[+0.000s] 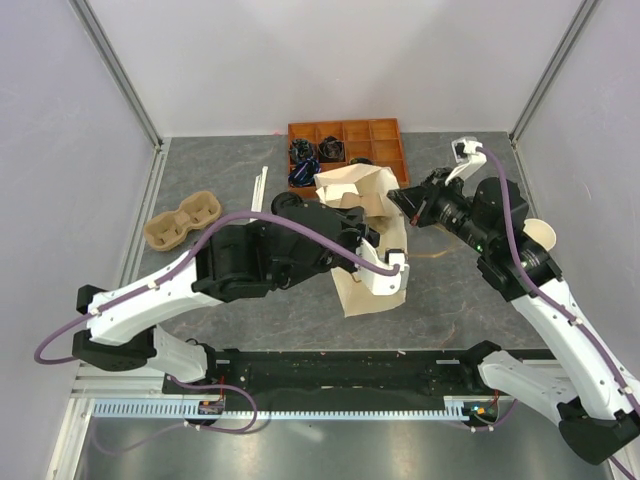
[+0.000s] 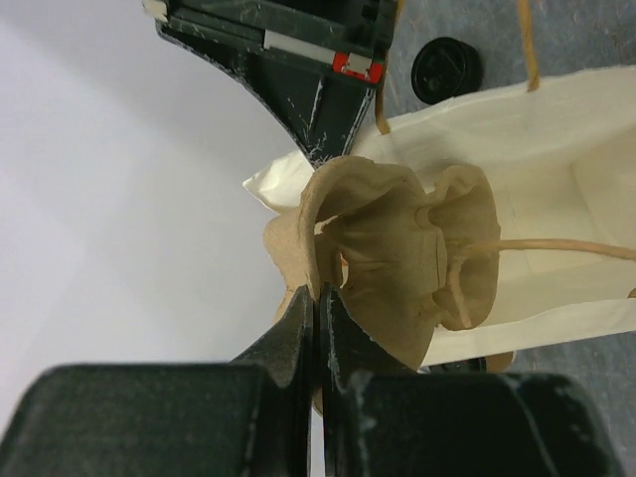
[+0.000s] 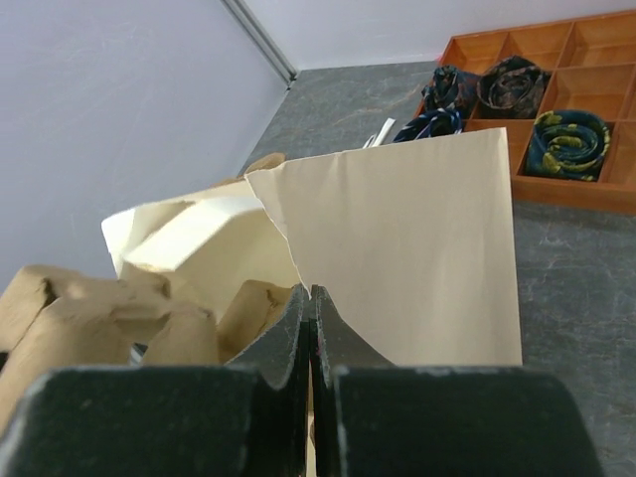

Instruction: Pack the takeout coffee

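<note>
A cream paper bag (image 1: pixel 375 240) stands open at the table's middle. My left gripper (image 1: pixel 362 216) is shut on a brown moulded-pulp cup carrier (image 2: pixel 397 248) and holds it at the bag's mouth (image 2: pixel 527 139). My right gripper (image 1: pixel 396 196) is shut on the bag's upper edge (image 3: pixel 407 238); it also shows in the left wrist view (image 2: pixel 320 149). A round black lid (image 2: pixel 447 68) lies beyond the bag; I cannot tell whether a tan cup is under it. The carrier (image 3: pixel 89 308) shows left of my right gripper (image 3: pixel 311 293). My left gripper (image 2: pixel 318 293) pinches the carrier's rim.
A second pulp carrier (image 1: pixel 182 220) lies at the left. An orange compartment tray (image 1: pixel 385 150) with rolled ties (image 3: pixel 561 144) stands at the back. A lidless tan cup (image 1: pixel 541 237) sits behind the right arm. White sticks (image 1: pixel 258 188) lie left of the bag.
</note>
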